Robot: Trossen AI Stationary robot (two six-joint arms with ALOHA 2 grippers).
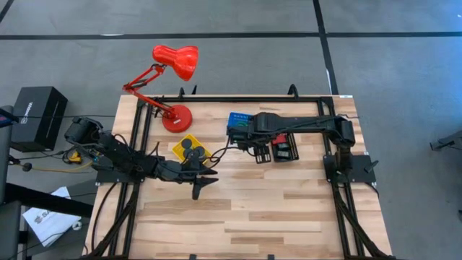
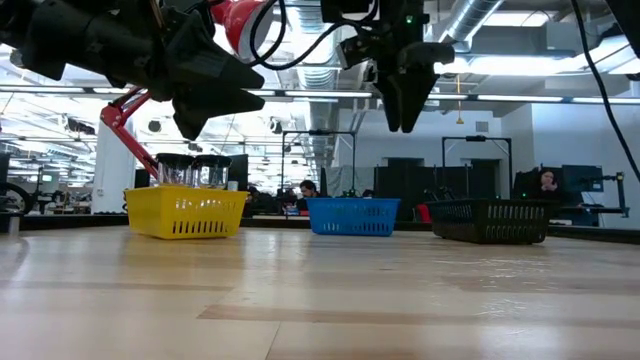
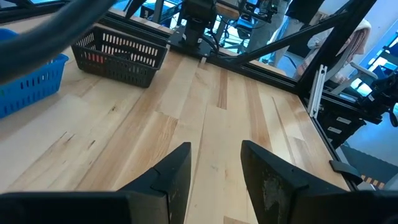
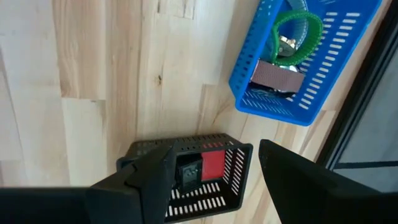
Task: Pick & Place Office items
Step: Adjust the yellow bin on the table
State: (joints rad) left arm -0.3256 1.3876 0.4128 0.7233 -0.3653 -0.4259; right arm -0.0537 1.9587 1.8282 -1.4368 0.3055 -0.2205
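Three baskets stand on the wooden table. The yellow basket [image 1: 189, 149] holds clear jars with black round lids [image 1: 192, 147]. In the blue basket [image 4: 292, 68] lie a green piece [image 4: 298, 28] and a brownish bar [image 4: 277, 76]. The black basket [image 4: 186, 180] holds a red block [image 4: 212, 165] and a black block [image 4: 186, 174]. My right gripper [image 4: 216, 152] hangs open above the black basket, pointing steeply down, with nothing between its fingers. My left gripper [image 3: 216, 174] stands open and empty over bare boards in front of the yellow basket [image 1: 202, 186].
A red desk lamp [image 1: 173, 65] stands at the table's far left, its base [image 1: 177, 118] beside the yellow basket. Black frame rails run along the table's left and right edges. Bare wood [image 1: 253, 217] fills the near half of the table.
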